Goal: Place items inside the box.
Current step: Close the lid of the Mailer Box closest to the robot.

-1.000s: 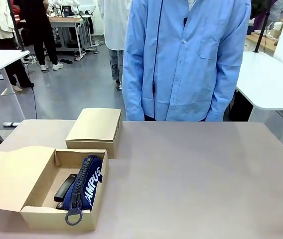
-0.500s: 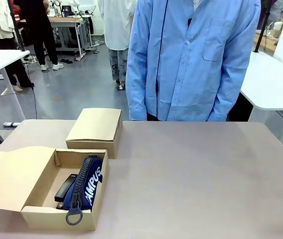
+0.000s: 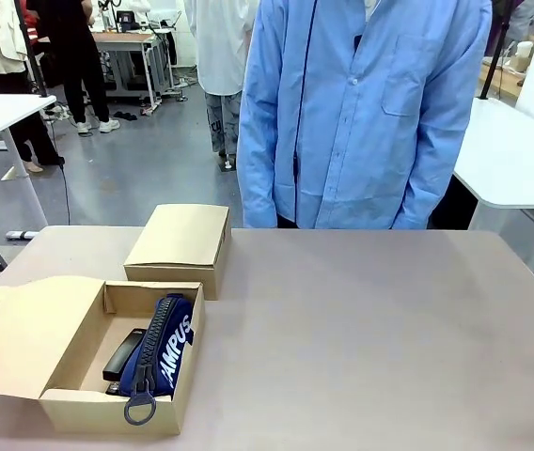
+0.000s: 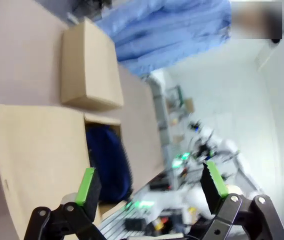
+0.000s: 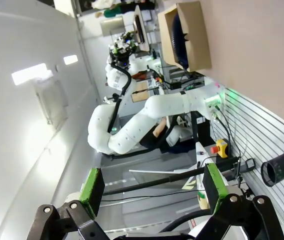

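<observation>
Both sets of jaws stood spread and empty: the left gripper [image 4: 147,187] hung above the near left of the tabletop [image 3: 370,329], and the right gripper [image 5: 152,187] was tipped away toward the robot's own base. A person [image 3: 366,113] in a blue shirt stood at the far edge, hands not in view. Nearest the camera, the open box [image 3: 117,409] sat with its flap folded out to the left; a closed box [image 3: 180,240] rested just behind it. Inside the open one, the navy pencil pouch [image 3: 164,348] leaned along the right wall, its zip ring hanging over the front rim, with a black stapler [image 3: 122,354] beside it. Packing looked nearly or wholly done. Any further item would best go down into the bare space left of the stapler, clear of the flap. Everything to the right of both boxes offered open room.
</observation>
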